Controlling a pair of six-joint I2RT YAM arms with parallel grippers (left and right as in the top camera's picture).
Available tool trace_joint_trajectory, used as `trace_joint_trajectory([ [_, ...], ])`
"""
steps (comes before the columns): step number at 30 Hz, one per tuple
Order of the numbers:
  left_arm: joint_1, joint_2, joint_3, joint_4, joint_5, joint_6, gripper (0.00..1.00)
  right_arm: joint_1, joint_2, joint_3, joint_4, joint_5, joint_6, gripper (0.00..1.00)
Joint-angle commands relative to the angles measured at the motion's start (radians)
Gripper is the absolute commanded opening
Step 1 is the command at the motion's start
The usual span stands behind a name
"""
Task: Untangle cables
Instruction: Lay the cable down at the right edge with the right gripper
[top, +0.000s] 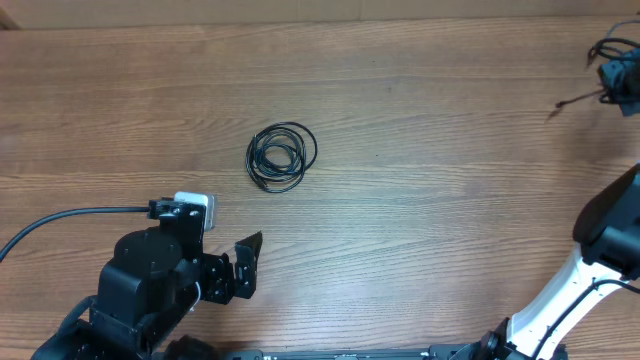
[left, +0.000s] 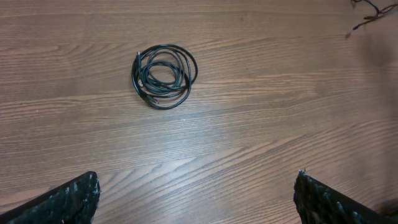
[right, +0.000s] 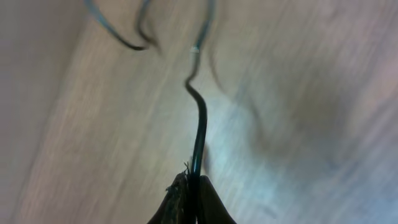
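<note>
A small coil of thin black cables (top: 281, 157) lies flat on the wooden table (top: 420, 230) near the middle; in the left wrist view the coil (left: 164, 76) sits upper left of centre. My left gripper (top: 245, 262) is at the near left, well short of the coil, with its jaws wide open and only bare wood between them (left: 196, 186). At the far right edge, my right gripper (top: 615, 72) is shut on a separate thin black cable (right: 199, 124) that runs straight out from between its fingertips (right: 191, 180). A loose end (top: 572, 101) trails left of it.
A thick black arm cable (top: 70, 218) runs from the left edge to the camera mount on the left arm's wrist. The right arm's white link (top: 560, 295) rises at the lower right corner.
</note>
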Motion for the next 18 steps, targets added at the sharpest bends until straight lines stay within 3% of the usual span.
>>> trace_joint_trajectory([
  [1,-0.001,0.002,-0.003,0.003,-0.013,0.019,0.99,0.035,-0.01,0.009,0.054,-0.019,0.001,0.04],
  [3,-0.001,0.002,-0.003,0.003,-0.013,0.019,1.0,0.04,-0.01,0.009,0.074,-0.019,-0.004,0.09],
  [5,-0.001,0.002,-0.003,0.003,-0.013,0.019,1.0,0.04,-0.01,0.009,0.082,-0.019,-0.013,0.23],
  [6,-0.001,0.002,-0.003,0.003,-0.013,0.019,1.0,0.04,-0.01,0.009,0.084,-0.021,-0.03,0.33],
  [8,-0.001,0.002,-0.003,0.003,-0.013,0.019,1.0,0.04,-0.01,0.009,0.081,-0.026,-0.077,0.67],
  [9,-0.001,0.002,-0.003,0.003,-0.013,0.019,1.0,0.04,-0.009,0.009,0.076,-0.029,-0.102,0.74],
  [13,-0.001,0.002,-0.003,0.003,-0.013,0.019,1.0,0.04,-0.008,0.009,0.029,-0.031,-0.164,0.87],
  [18,-0.001,0.002,-0.003,0.003,-0.013,0.019,0.99,0.041,0.006,0.003,-0.036,-0.054,-0.164,0.88],
])
